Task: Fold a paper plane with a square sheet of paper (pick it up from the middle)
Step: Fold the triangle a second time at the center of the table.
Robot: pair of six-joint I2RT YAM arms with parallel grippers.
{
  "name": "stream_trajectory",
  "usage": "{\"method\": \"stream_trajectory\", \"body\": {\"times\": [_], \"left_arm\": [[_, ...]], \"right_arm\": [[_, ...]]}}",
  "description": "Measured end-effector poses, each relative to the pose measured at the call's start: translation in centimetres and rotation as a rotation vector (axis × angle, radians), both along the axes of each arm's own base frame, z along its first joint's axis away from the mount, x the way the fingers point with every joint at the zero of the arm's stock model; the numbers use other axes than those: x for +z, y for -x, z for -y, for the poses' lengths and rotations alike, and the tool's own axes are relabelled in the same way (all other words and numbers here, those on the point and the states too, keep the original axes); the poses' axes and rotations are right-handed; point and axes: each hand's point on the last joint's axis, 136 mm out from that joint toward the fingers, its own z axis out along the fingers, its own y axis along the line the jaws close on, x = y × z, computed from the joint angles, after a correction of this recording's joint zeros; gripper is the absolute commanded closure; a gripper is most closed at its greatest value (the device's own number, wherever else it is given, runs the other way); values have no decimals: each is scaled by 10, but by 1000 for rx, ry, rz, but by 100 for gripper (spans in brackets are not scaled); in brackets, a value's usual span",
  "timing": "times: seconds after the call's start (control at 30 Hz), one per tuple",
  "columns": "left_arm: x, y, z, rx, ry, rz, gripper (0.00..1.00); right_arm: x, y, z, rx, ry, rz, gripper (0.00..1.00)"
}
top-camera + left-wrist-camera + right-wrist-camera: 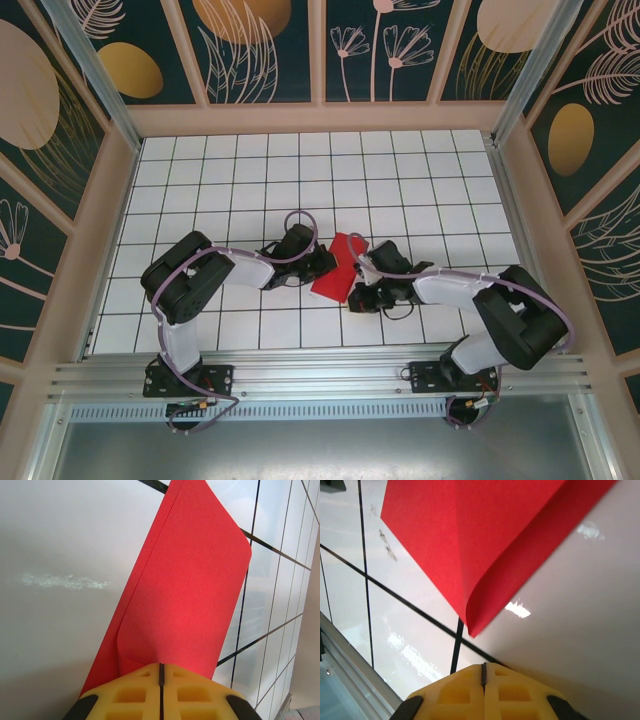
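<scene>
The folded red sheet of paper (338,268) was laid on the table (230,170). The left gripper (161,672) was closed against its curled flap, seemingly to flatten a crease. The right gripper (483,672) was shut just short of its corner.

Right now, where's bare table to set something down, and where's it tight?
Free: the far rows of the table along the back wall, and the tiles at its left edge outside the left arm. Small pocket at the near edge between both arms. Crowded: centre, where left gripper and right gripper flank the square sheet of paper.
</scene>
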Motion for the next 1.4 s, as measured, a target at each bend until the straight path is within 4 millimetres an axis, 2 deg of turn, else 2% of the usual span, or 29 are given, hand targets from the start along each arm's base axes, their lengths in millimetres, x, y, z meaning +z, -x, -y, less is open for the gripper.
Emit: {"method": "stream_trajectory", "body": {"times": [0.1,0.23,0.33,0.47,0.57,0.73,0.8,0.93,1.03,1.1,1.23,1.3,1.4], "left_arm": [[0,0,0,-3,-1,1,92],[0,0,0,-4,0,1,92],[0,0,0,-4,0,1,92],[0,0,0,-4,0,1,92],[0,0,0,-4,0,2,90],[1,0,1,-11,0,9,87],[3,0,1,-15,-2,13,84],[8,0,1,-24,-4,29,69],[18,-1,1,-28,5,47,67],[28,-1,2,-30,24,62,68],[48,3,2,-34,78,88,80],[49,8,0,-36,96,82,83],[40,19,-4,-45,93,52,84]], "right_arm": [[11,-4,-3,-22,-19,11,93],[31,-22,-17,-58,-76,48,93],[36,-35,-29,-72,-99,60,92],[23,-44,-37,-79,-84,37,92],[7,-45,-32,-92,-37,19,92],[-5,-43,-24,-108,-25,11,92],[-5,-43,-25,-108,-48,14,92],[-6,-42,-24,-121,-96,19,92],[-5,-43,-24,-125,-114,22,93],[-5,-42,-25,-124,-119,22,93],[-5,-42,-25,-130,-122,17,94],[-5,-42,-25,-131,-122,15,94],[-5,-42,-25,-132,-122,16,94]]}}
